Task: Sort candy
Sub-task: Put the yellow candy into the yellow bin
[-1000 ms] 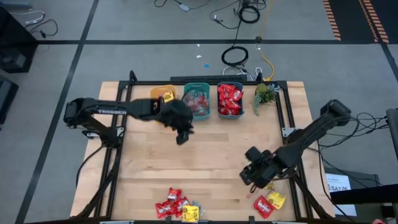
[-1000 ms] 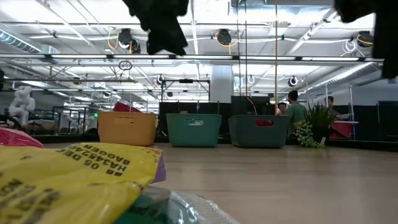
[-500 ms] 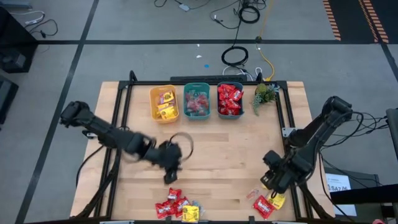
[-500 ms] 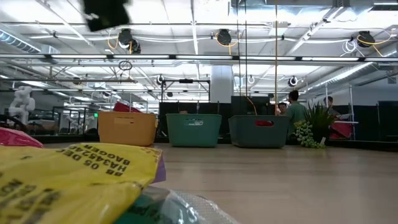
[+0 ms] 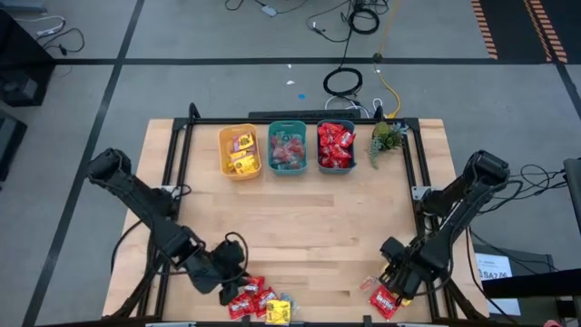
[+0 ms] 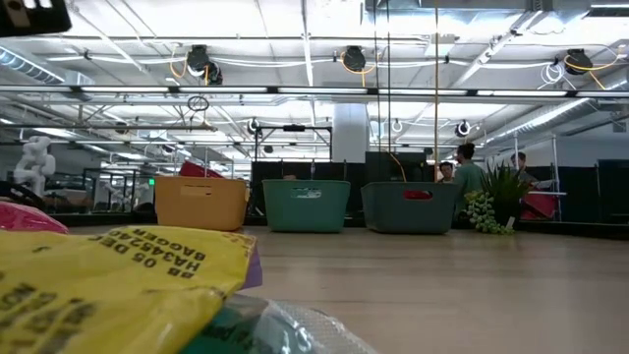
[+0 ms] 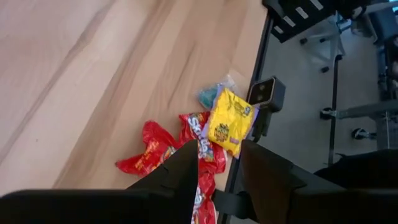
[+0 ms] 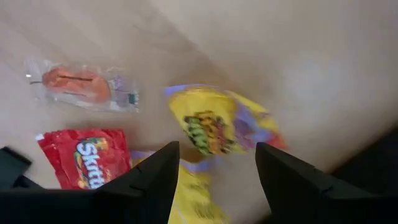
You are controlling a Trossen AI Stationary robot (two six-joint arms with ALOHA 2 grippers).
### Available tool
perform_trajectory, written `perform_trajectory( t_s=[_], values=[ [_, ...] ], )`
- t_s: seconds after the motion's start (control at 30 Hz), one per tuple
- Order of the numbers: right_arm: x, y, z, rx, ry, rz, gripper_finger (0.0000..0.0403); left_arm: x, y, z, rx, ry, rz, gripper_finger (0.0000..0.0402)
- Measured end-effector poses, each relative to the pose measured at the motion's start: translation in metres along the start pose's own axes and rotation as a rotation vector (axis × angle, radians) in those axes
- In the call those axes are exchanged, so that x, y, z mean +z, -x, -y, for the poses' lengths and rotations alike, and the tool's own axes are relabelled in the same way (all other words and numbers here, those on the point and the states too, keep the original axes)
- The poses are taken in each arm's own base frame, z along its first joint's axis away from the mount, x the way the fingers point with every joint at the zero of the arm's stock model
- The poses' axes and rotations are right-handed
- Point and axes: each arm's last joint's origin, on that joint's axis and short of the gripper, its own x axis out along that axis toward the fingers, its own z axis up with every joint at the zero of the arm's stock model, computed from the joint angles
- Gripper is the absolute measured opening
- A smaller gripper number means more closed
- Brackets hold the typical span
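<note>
Both your arms sat low over the loose candy, ready to pick.
Your left gripper hung open and empty just above a red packet; your right gripper was open too, with a yellow packet just ahead, probably next.

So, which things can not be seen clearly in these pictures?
- Low view: the bins' contents, hidden by their walls; a yellow packet close to the lens hides the nearer candy, and the grippers do not show.
- High view: the pile under the left gripper is partly covered by it.
- Right wrist view: one yellow packet is blurred; its print is unreadable.
</note>
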Motion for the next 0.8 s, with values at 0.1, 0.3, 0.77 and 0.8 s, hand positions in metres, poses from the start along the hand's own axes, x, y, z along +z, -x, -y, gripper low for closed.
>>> perform_trajectory(
  t_s=[0.1,0.3,0.77,0.8],
  values=[
    [0.002,-0.021,0.009,0.004,-0.05,-0.023,0.0203,-0.005,0.001,0.002,0.0,-0.013,0.009,0.0132],
    [0.003,-0.037,0.019,0.008,-0.11,0.002,0.0198,-0.006,0.002,0.003,0.001,-0.018,0.015,0.0132],
    [0.003,-0.036,0.018,0.02,-0.102,0.001,0.0009,-0.007,0.002,0.002,0.006,-0.03,0.002,0.0132],
    [0.003,-0.035,0.018,0.019,-0.102,0.001,0.0009,-0.007,0.002,0.002,0.006,-0.03,0.002,0.0132]
  ],
)
